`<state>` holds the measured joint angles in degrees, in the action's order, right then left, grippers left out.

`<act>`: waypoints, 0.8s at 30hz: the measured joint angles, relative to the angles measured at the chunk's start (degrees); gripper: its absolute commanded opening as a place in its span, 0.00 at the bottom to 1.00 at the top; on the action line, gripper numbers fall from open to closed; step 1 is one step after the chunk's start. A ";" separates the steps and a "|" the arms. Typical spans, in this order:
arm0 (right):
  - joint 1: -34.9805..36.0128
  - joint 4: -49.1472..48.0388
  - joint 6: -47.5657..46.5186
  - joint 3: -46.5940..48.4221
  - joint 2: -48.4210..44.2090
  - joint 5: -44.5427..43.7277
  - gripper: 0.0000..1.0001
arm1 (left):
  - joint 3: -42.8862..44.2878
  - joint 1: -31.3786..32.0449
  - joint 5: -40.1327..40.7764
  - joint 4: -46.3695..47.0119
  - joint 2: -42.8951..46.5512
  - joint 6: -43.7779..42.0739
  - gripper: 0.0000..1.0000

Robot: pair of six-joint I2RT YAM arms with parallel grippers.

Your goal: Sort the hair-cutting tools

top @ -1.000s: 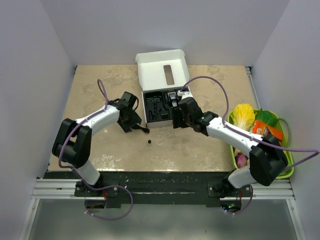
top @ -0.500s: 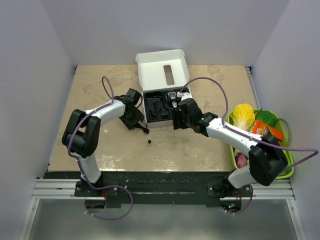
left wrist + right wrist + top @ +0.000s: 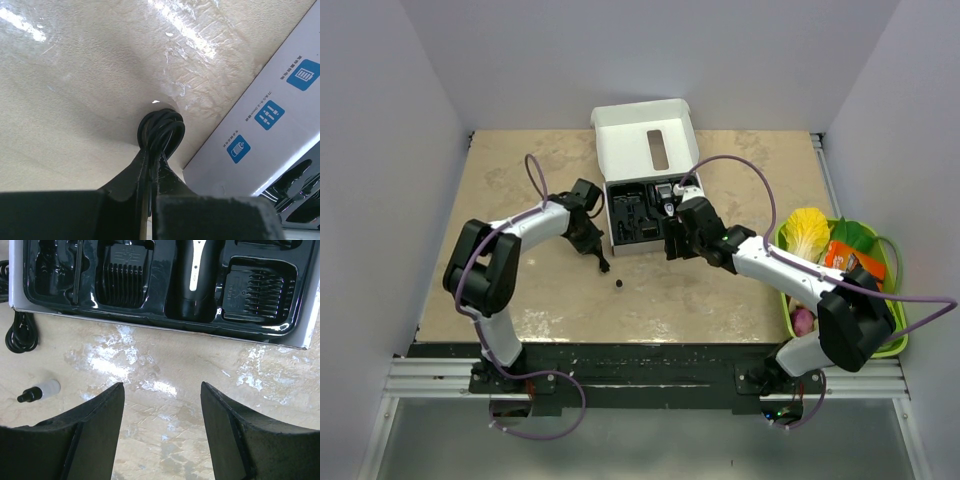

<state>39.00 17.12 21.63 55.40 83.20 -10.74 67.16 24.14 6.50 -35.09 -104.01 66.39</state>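
Note:
An open white box holds a black tray with the black-and-silver clipper and two comb guards. Left of the box, a coiled black cord lies on the table. My left gripper is shut on it, with the loop sticking out past the fingertips. A tiny bottle with a black cap lies in front of the box, seen as a dark dot from above. My right gripper hovers open over bare table just in front of the tray, holding nothing.
The box's printed side wall stands close to the right of the left gripper. A green basket with toy vegetables sits at the table's right edge. White walls enclose the table on three sides.
The left arm swung in toward the box's left side, then its jaws closed on the coiled cord. The right arm has stayed put and open.

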 measured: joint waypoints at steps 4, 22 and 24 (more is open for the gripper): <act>0.13 0.11 0.31 -0.13 -0.20 0.00 0.65 | -0.31 -0.02 -0.04 0.26 0.37 -1.07 0.00; 1.22 3.52 1.07 0.63 -3.13 -0.44 0.65 | 18.56 0.00 1.66 -9.05 9.42 -25.18 0.00; 1.22 4.17 1.05 1.44 -3.13 -0.72 0.65 | 23.12 -0.02 1.60 -9.99 8.15 -29.09 0.00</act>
<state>40.23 21.30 22.68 56.84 80.07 -11.46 90.28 24.12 8.10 -45.08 -95.85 37.30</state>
